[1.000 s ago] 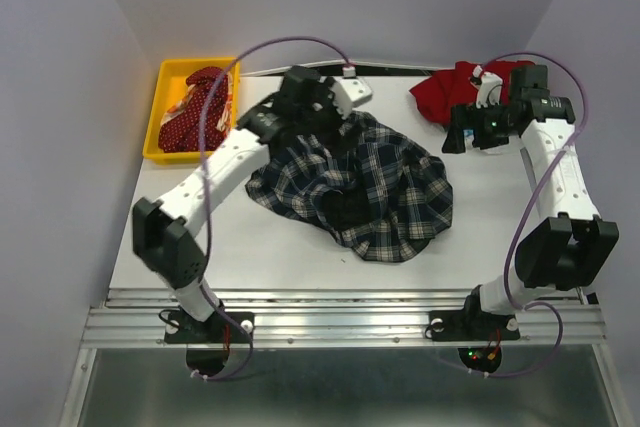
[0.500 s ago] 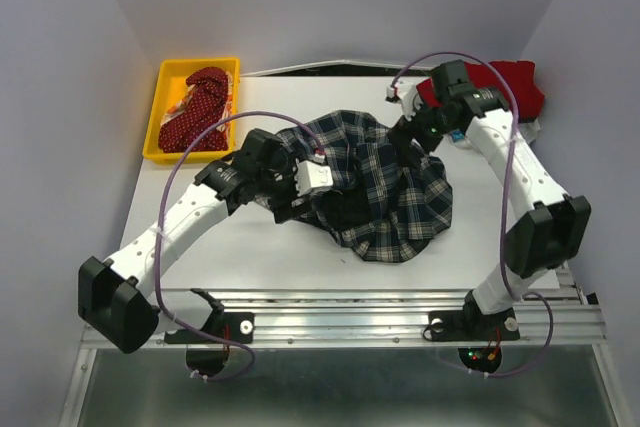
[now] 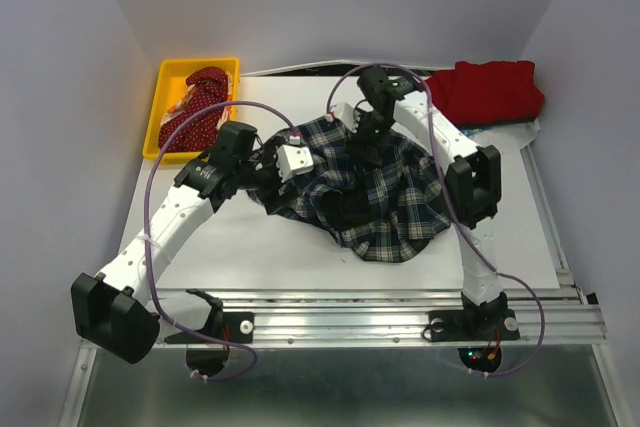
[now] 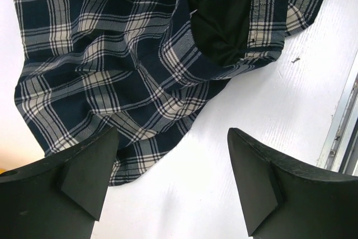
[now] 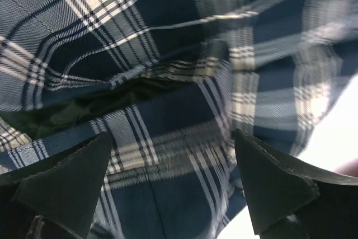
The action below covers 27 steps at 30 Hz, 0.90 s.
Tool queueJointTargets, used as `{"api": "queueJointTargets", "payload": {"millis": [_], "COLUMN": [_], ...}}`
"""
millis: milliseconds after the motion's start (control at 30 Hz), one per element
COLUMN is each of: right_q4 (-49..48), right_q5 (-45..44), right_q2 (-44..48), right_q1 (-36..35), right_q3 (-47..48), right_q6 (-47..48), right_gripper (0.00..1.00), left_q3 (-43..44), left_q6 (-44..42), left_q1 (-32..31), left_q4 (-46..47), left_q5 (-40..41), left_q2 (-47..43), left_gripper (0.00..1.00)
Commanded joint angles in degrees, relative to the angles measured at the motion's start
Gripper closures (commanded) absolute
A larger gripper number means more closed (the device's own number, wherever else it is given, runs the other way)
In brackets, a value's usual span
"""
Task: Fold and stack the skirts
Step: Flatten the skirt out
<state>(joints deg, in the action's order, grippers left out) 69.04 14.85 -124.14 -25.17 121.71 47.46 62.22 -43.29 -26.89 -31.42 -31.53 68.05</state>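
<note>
While the plaid skirt (image 3: 385,197) is lying crumpled on the bench (image 3: 230,247), the left pincer (image 4: 172,138) is hovering spread by its left hem and the right pincer (image 5: 173,135) is hanging spread over its far edge. Each should be catching the hem's outer layer only. Beyond, the dotted skirt (image 3: 195,117) is bunching in the yellow bin (image 3: 165,72), hiding anything beneath.

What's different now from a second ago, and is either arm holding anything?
The left gripper pulled back from the plaid skirt's far side to its left edge. The right gripper swung left from the plain red skirt to hang over the plaid skirt's far part. Both are open, holding nothing. All skirts, including the dotted skirt in the yellow bin, stayed put.
</note>
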Motion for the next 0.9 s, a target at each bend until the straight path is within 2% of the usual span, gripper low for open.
{"api": "queueJointTargets", "payload": {"millis": [0, 33, 67, 167, 200, 233, 400, 500, 700, 867], "right_q4": [5.92, 6.63, 8.2, 10.41, 10.42, 10.24, 5.33, 1.55, -9.69, -18.48], "right_q5": [-3.34, -3.34, -3.16, -2.55, -2.55, -2.55, -2.64, -3.51, -7.46, -9.49], "right_q2": [-3.12, -3.56, -3.92, -3.4, -2.44, 0.27, 11.79, 19.44, 31.04, 38.44], "right_q1": [-1.02, -1.02, -1.02, -1.02, -1.02, -1.02, -1.02, -1.02, -1.02, -1.02], "right_q3": [4.75, 5.63, 7.56, 10.03, 9.95, 9.6, 5.65, 1.79, -5.77, -7.98], "right_q6": [4.65, 4.92, 5.01, 4.66, 4.66, 4.05, 2.2, 1.23, -2.02, -4.22], "right_gripper": [0.15, 0.24, 0.4, 0.66, 0.95, 0.99, 0.99, 0.99, 0.99, 0.99], "left_q3": [-1.3, -1.83, -2.27, -4.72, -5.34, -5.7, -6.32, -7.81, -12.46, -17.03], "left_q6": [3.29, 3.38, 3.56, 3.74, 3.82, 3.3, 0.4, -4.69, -14.26, -17.27], "left_q1": [2.46, 2.72, 3.07, 3.16, 3.16, 3.16, 3.16, 3.08, 3.08, 3.08], "left_q4": [1.71, 1.8, 2.15, 3.82, 4.34, 4.87, 5.58, 7.16, 12.61, 19.45], "left_q5": [-4.86, -4.86, -4.77, -3.55, -3.28, -3.1, -2.4, -1.96, -0.11, 0.5], "left_q2": [-2.22, -2.57, -2.83, -3.89, -4.07, -3.89, -2.14, -1.69, -2.57, -3.98], "left_gripper": [0.09, 0.09, 0.09, 0.1, 0.1, 0.11, 0.12, 0.11, 0.08, 0.07]}}
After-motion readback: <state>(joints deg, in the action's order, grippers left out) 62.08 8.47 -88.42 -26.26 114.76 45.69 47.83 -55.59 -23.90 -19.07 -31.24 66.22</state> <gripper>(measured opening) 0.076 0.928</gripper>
